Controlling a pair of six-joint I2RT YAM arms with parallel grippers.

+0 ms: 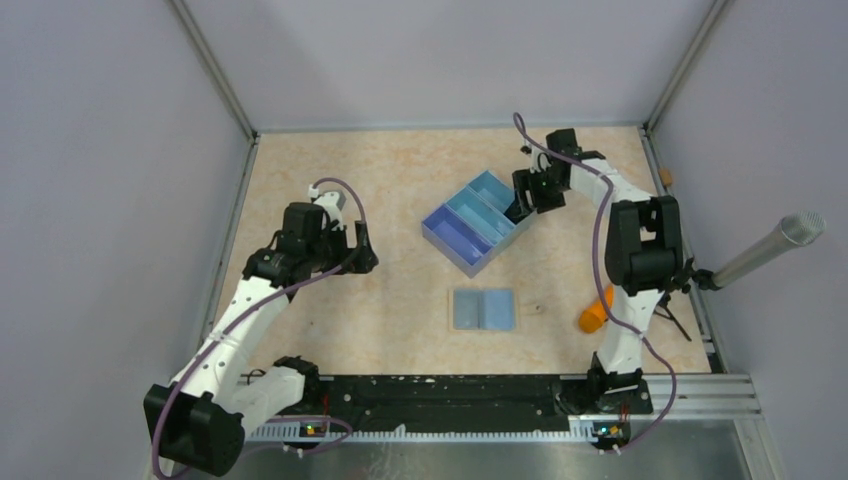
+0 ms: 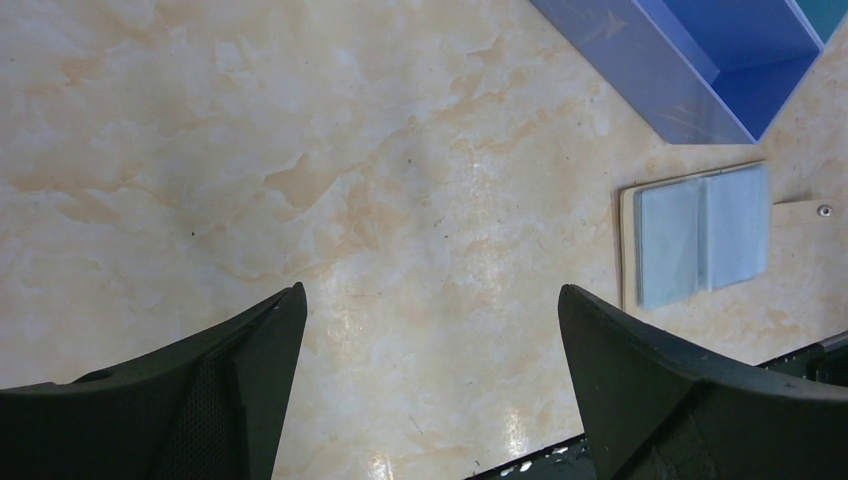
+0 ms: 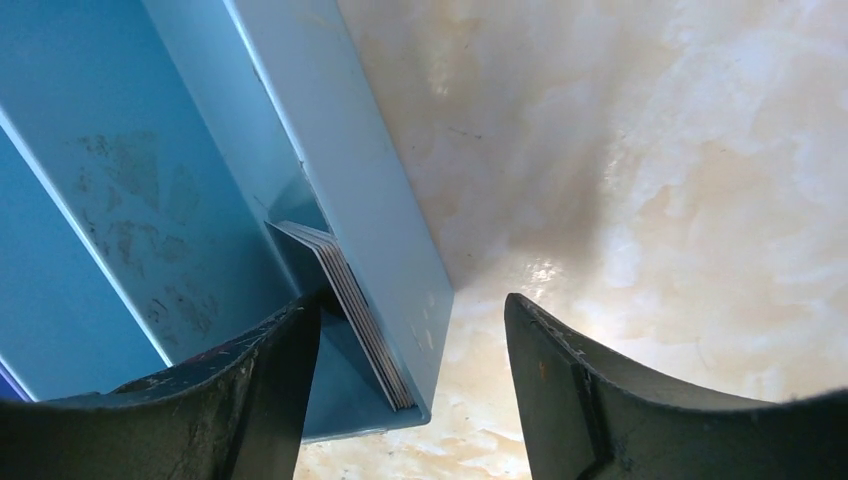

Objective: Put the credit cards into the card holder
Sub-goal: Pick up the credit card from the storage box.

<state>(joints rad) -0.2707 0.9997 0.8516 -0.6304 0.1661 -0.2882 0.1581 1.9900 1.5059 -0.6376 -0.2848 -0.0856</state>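
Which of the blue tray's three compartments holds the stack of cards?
The palest outer compartment, beside the right gripper: the credit cards stand on edge against its outer wall; the other two are darker blue.

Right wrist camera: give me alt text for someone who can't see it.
A stack of cards stands on edge against the inside wall of a light-blue tray. The open gripper straddles that wall, one finger inside the tray, the other over the marbled table.

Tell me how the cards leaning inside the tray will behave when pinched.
The credit cards look thin and rigid, so probably light and stiff. Several loose edges show, so they may fan or slide apart. Standing against the tray wall, they could tip flat if nudged.
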